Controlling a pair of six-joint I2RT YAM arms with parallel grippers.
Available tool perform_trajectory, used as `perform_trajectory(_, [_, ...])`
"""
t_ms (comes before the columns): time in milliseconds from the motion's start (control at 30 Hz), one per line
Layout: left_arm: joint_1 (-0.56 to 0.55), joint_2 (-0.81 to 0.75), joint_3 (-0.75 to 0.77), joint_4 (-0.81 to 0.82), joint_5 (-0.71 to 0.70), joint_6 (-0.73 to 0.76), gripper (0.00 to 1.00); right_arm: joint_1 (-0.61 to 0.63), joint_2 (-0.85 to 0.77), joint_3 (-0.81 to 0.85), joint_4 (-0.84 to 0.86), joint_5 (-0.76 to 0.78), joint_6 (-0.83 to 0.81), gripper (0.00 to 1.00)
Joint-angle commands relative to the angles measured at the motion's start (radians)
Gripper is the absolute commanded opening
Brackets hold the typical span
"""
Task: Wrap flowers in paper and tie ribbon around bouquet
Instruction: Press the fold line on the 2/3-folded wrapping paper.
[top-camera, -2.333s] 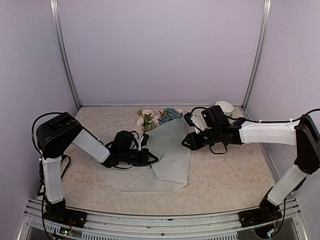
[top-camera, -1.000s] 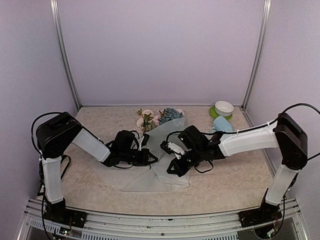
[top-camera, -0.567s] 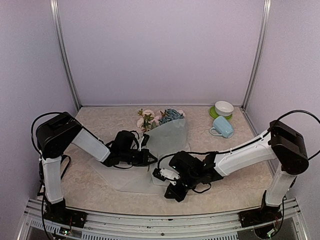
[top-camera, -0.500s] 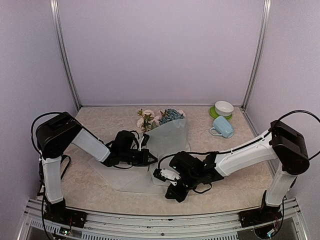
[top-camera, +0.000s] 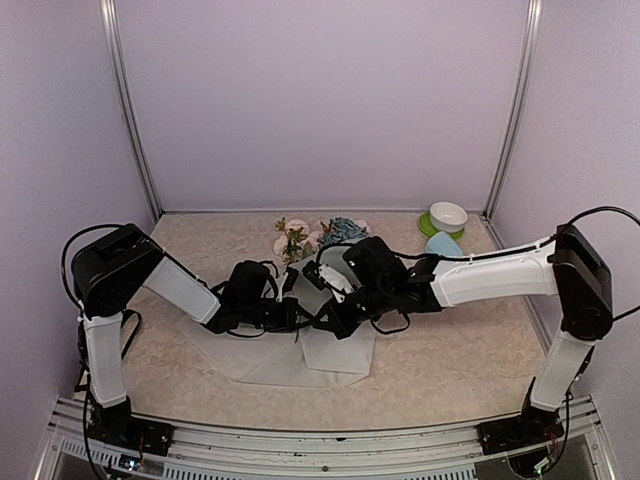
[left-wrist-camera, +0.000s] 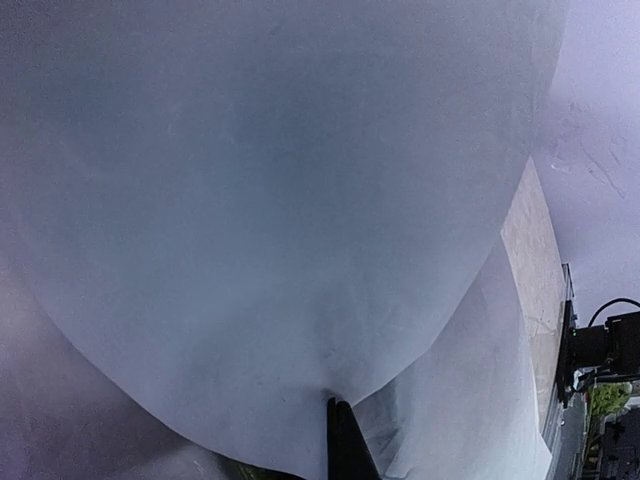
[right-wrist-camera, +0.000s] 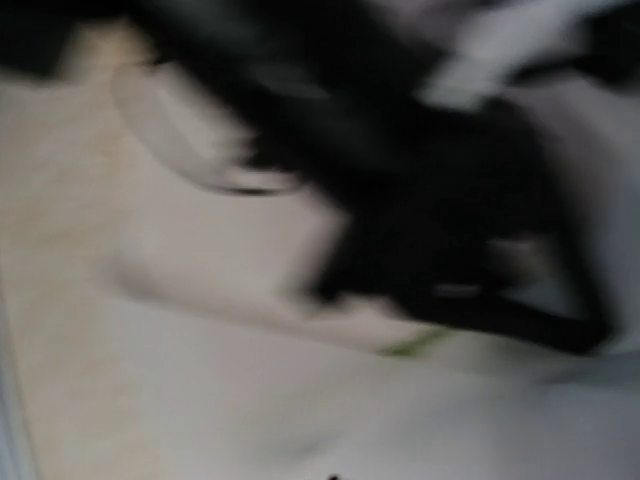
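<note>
The frosted paper (top-camera: 335, 352) lies folded on the table between both arms. Pink roses and a blue hydrangea head, the flowers (top-camera: 318, 236), stick out past its far edge. My left gripper (top-camera: 290, 318) is shut, pinching a fold of the paper (left-wrist-camera: 250, 200) at its fingertips (left-wrist-camera: 340, 440). My right gripper (top-camera: 322, 322) is shut just right of the left one, low over the paper; whether it pinches the sheet does not show. The right wrist view is blurred: pale paper (right-wrist-camera: 300, 410), a green stem (right-wrist-camera: 415, 343). The ribbon is out of view.
A pale blue mug (top-camera: 447, 244) lies at the back right, partly behind my right arm. A white bowl on a green saucer (top-camera: 447, 216) stands in the back right corner. Purple walls with metal posts enclose the table.
My right arm swept from the near edge of the paper back up and left, ending next to the left gripper. The raised paper flap still stands up. The left arm stayed still.
</note>
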Motion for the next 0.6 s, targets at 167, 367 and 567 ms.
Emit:
perform_trajectory(167, [0.000,-0.063,0.001,-0.083,-0.073,0.012,0.25,-0.053,0.234,-0.011,0.036,-0.052,0.063,0.00])
perform_trajectory(367, [-0.026,-0.288,-0.050,-0.111,-0.273,0.023,0.57,-0.057,0.234,-0.087,0.070,-0.047,0.101,0.00])
perform_trajectory(567, [-0.104,-0.576,-0.138,-0.328,-0.503,-0.079,0.61,-0.057,0.241,-0.098,0.093,-0.062,0.106,0.00])
